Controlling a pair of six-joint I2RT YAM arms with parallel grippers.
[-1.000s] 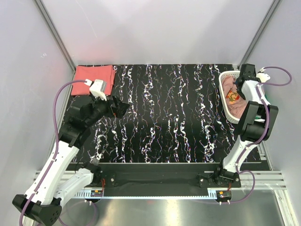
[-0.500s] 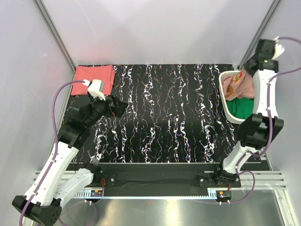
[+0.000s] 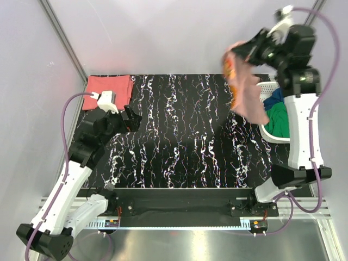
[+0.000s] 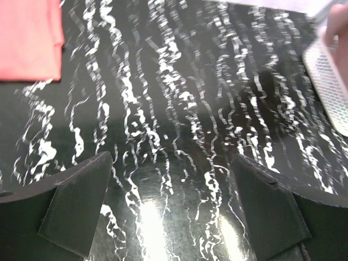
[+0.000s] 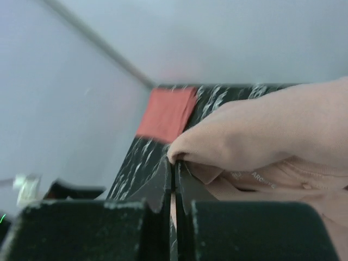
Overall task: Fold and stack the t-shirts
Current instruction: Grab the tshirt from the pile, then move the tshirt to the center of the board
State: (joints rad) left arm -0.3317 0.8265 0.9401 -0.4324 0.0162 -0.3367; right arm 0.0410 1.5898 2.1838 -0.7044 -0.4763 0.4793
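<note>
The right arm stands tall over the far right of the table (image 3: 190, 141), its gripper (image 3: 237, 53) high above the far edge. The jaws are pinched tight on a fold of the pink shirt (image 3: 247, 95). The right wrist view shows the two fingers (image 5: 157, 187) pressed together with only that bunched edge of cloth between them. The shirt hangs from the grip in a loose, crumpled drape, clear of the basket (image 3: 270, 136) and to its left. Its lower end is blurred in the top view, so I cannot tell whether it touches the table or hangs free.

The basket, white and meshed, sits at the far right edge of the table. A green cloth (image 3: 278, 122) lies in it, with a blue cloth (image 3: 274, 98) on its far side.

The red shirt (image 3: 109, 89) lies folded flat in the far left corner, a neat rectangle well apart from the pink one.

The left arm reaches over the left part of the table, its gripper (image 3: 134, 119) just near and right of the red shirt and pointing right. The left wrist view shows its fingers (image 4: 76, 201) spread wide with nothing between them — only the black, white-streaked tabletop beneath. The red shirt is at that view's upper left and the basket's rim at its right edge.
</note>
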